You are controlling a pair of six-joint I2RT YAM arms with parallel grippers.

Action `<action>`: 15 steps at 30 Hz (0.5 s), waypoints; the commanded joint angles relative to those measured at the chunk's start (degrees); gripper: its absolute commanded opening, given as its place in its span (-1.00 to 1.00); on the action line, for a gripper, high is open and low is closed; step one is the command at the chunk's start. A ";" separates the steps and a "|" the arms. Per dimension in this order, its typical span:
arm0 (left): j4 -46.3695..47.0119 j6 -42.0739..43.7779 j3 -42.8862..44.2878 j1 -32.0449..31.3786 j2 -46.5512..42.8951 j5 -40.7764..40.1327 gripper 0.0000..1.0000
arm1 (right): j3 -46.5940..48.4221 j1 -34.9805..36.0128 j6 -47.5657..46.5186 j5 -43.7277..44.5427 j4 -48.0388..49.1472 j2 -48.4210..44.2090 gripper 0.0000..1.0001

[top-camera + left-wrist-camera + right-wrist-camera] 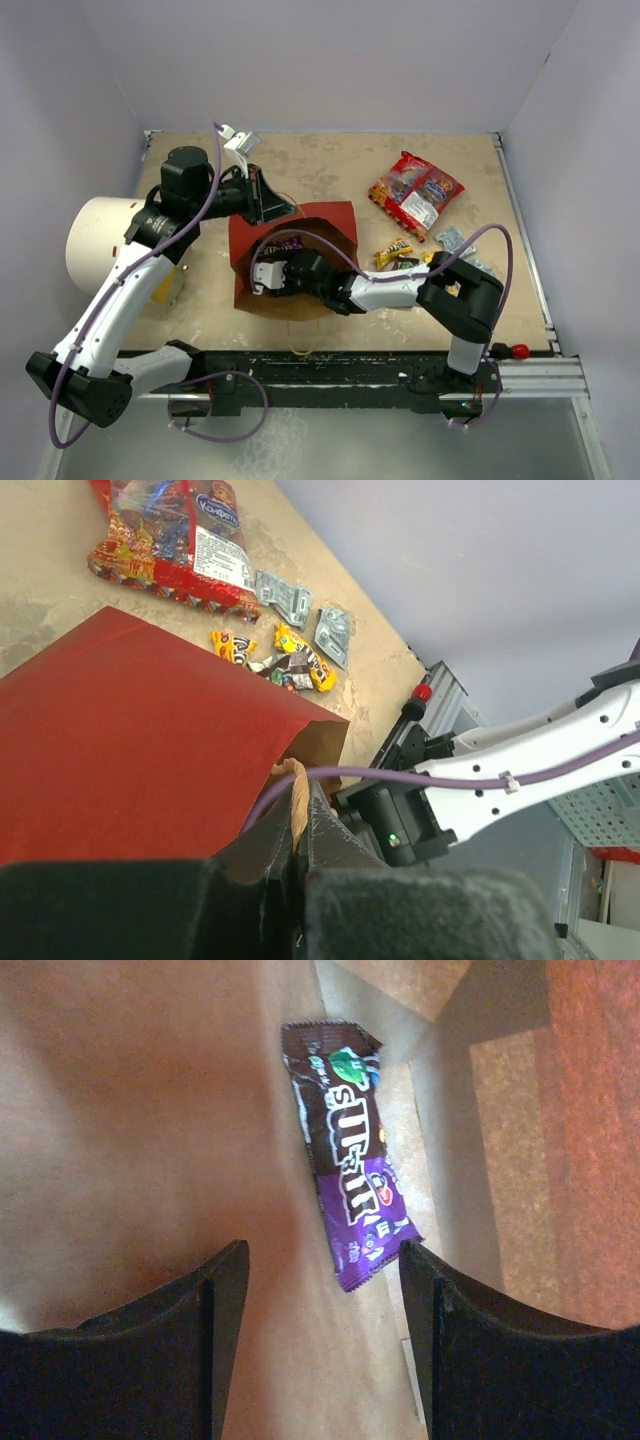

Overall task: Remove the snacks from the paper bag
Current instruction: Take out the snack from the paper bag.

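Candy pack (348, 1150), purple end toward pincer (322, 1252)

Paper bag (335, 222) is held tilted by its handle, red outside, kraft inside, mouth apparently opening toward the near edge. One brown-purple candy pack (350, 1185) is lying flat inside. One red snack bag is lying outside, far right. Yellow candy packs (397, 256) and silver packets (452, 238) are lying just nearer.

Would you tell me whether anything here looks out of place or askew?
Nothing spilled or torn. The paper bag is tilted, pinched by the left gripper; one brown-purple candy pack lies slanted inside.
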 commanded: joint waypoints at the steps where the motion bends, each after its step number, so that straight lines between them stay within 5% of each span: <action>1: 0.03 1.52 2.99 -0.14 -0.77 1.96 -1.00 | 2.95 -2.46 -1.95 -3.69 6.66 1.20 0.29; 15: -2.10 2.66 5.09 -0.21 0.12 3.86 -1.00 | 9.60 -6.37 -7.96 -10.27 7.83 9.92 0.47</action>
